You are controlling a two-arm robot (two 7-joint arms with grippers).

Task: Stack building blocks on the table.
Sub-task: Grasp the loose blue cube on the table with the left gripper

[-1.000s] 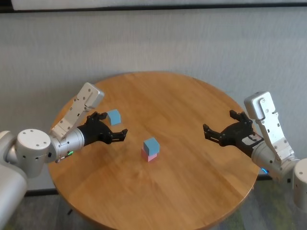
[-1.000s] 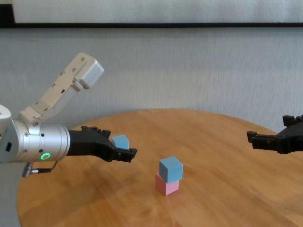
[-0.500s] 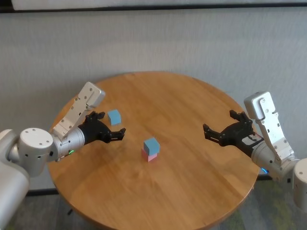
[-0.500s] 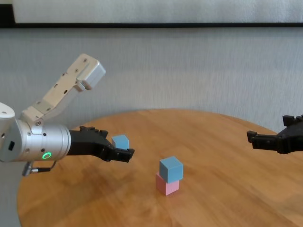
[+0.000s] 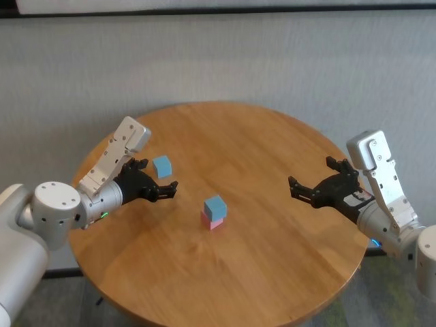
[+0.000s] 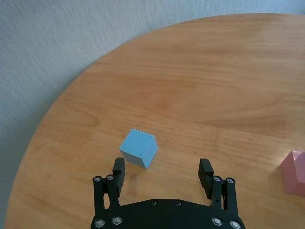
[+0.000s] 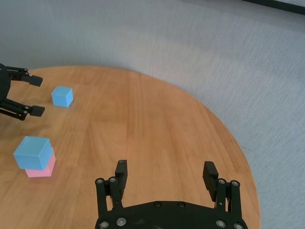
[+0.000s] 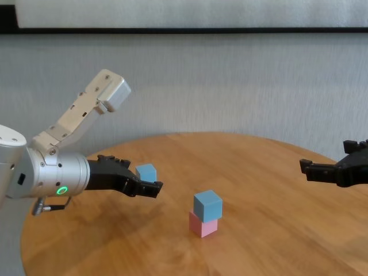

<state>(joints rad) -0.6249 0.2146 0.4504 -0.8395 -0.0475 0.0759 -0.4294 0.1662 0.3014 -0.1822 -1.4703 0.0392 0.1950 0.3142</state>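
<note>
A light blue block (image 5: pixel 214 204) sits on a pale pink block (image 5: pixel 214 220) near the middle of the round wooden table (image 5: pixel 259 272). In the chest view the blue block (image 8: pixel 207 205) rests slightly turned on the pink block (image 8: pixel 203 225). Another light blue block (image 5: pixel 162 165) lies alone at the left. My left gripper (image 5: pixel 161 178) hovers open just short of it. In the left wrist view that block (image 6: pixel 138 148) lies ahead of the open gripper (image 6: pixel 162 167), nearer one finger. My right gripper (image 5: pixel 312 178) stands open and empty over the table's right side.
A grey textured wall rises behind the table. The table's round edge runs close behind the lone block (image 8: pixel 146 172). Bare wood lies between the stack and my right gripper (image 8: pixel 310 168), and along the near side.
My left gripper has drawn back a little to the left, staying open near the lone blue block. The right arm and the blocks have not moved.
</note>
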